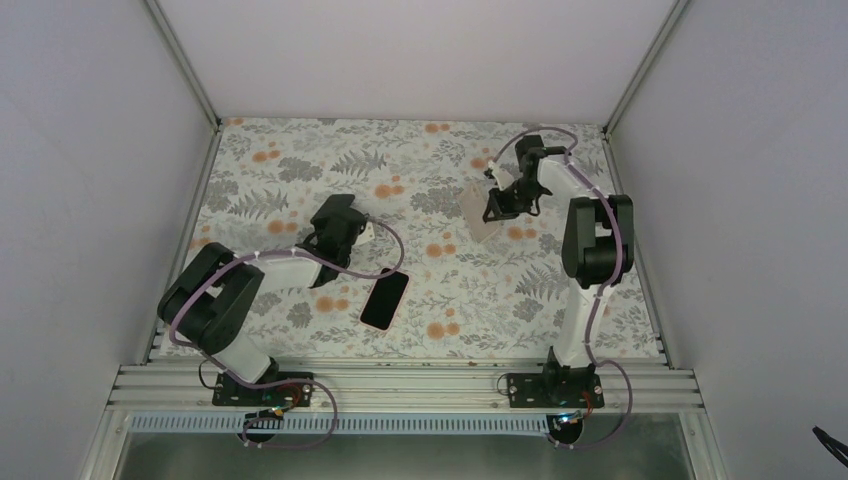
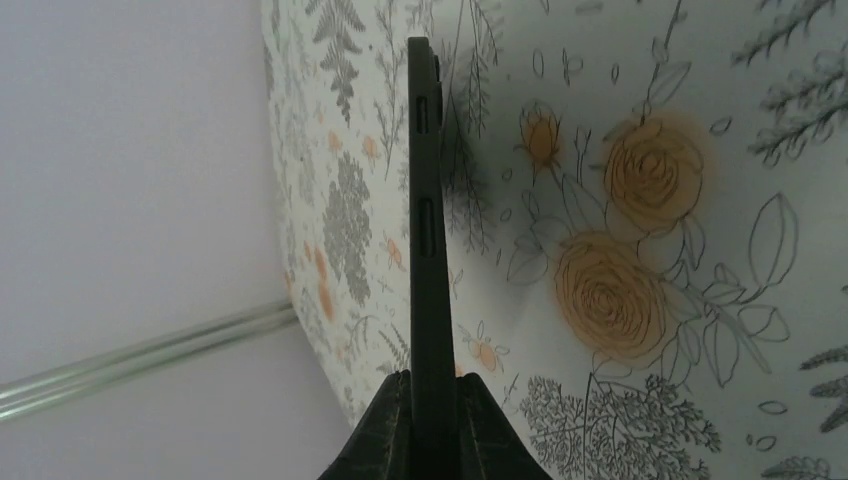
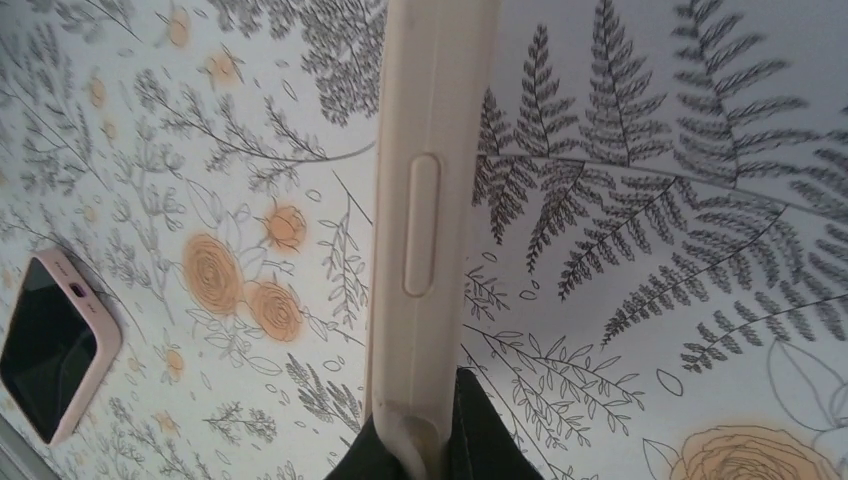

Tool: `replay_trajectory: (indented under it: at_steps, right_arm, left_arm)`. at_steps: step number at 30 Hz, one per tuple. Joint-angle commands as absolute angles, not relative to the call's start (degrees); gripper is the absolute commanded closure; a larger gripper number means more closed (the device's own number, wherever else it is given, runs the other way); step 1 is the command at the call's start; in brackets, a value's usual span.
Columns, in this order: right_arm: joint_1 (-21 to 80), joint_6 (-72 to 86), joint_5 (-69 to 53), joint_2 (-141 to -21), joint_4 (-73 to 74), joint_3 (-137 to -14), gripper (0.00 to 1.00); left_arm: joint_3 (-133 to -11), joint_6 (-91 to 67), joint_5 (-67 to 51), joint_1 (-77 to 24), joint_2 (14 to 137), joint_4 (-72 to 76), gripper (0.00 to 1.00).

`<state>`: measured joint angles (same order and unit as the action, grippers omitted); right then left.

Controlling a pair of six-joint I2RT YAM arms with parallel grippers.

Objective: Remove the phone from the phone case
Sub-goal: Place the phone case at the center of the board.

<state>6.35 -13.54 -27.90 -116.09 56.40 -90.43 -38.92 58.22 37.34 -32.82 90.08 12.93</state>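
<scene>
My left gripper (image 2: 433, 378) is shut on a thin black phone (image 2: 430, 200), seen edge-on with its side buttons showing, held above the floral table. In the top view the left gripper (image 1: 345, 228) is at centre left. My right gripper (image 3: 430, 392) is shut on a cream phone case (image 3: 430, 150), also seen edge-on. In the top view the right gripper (image 1: 500, 205) holds this case (image 1: 480, 215) at the back right, apart from the left gripper. I cannot tell from these views whether anything is inside the cream case.
A second phone in a pink case (image 1: 385, 298) lies screen up on the table between the arms, near the front; it also shows in the right wrist view (image 3: 55, 345). White walls and metal rails (image 1: 200, 200) bound the floral table.
</scene>
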Motion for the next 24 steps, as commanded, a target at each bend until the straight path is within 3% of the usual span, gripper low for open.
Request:
replay_trajectory:
  at_steps: [1, 3, 5, 7, 9, 12, 14, 16, 17, 22, 24]
  right_arm:
    - [6.4, -16.0, -27.0, -116.8, 58.1, -90.5, 0.97]
    - [6.3, -15.8, -24.2, -117.7, 58.5, -89.9, 0.97]
    - [6.2, -16.6, -22.1, -117.9, 59.6, -89.2, 0.93]
    - [6.1, -16.5, -15.2, -117.0, 59.9, -88.6, 0.66]
    - [6.0, -16.8, -7.7, -115.4, 59.6, -88.2, 0.42]
    - [6.9, -19.2, -0.6, -111.8, 60.3, -90.9, 0.02]
    - [9.1, -20.5, -0.7, -108.1, 60.5, -92.9, 0.00]
    - [13.4, -21.2, -2.5, -105.2, 60.7, -93.1, 0.00]
    - [16.2, -20.9, -3.0, -104.3, 60.3, -92.8, 0.00]
    - [29.3, -19.3, -5.8, -105.0, 54.2, -91.0, 0.00]
    - [34.0, -18.4, -5.7, -107.0, 51.4, -91.5, 0.00]
  left_arm:
    - [-40.0, 59.1, 41.1, -33.1, 90.9, 12.3, 0.98]
    - [-41.5, 57.0, 38.5, -33.1, 91.9, 5.7, 0.97]
    - [-43.4, 55.0, 34.3, -33.2, 92.4, -2.2, 0.81]
    - [-45.2, 53.2, 28.8, -33.4, 92.3, -10.7, 0.53]
    - [-46.6, 51.7, 23.4, -33.6, 92.0, -18.4, 0.31]
    - [-48.8, 49.1, 17.0, -33.8, 91.6, -28.5, 0.22]
    - [-52.4, 46.5, 12.5, -33.7, 90.6, -36.3, 0.21]
    - [-58.3, 44.5, 6.1, -33.1, 87.6, -42.5, 0.03]
    - [-61.5, 43.9, 2.5, -32.2, 85.6, -45.3, 0.00]
    - [-81.8, 43.5, -15.0, -19.4, 78.2, -56.2, 0.00]
    - [-87.7, 43.0, -16.9, -12.8, 76.9, -57.0, 0.00]
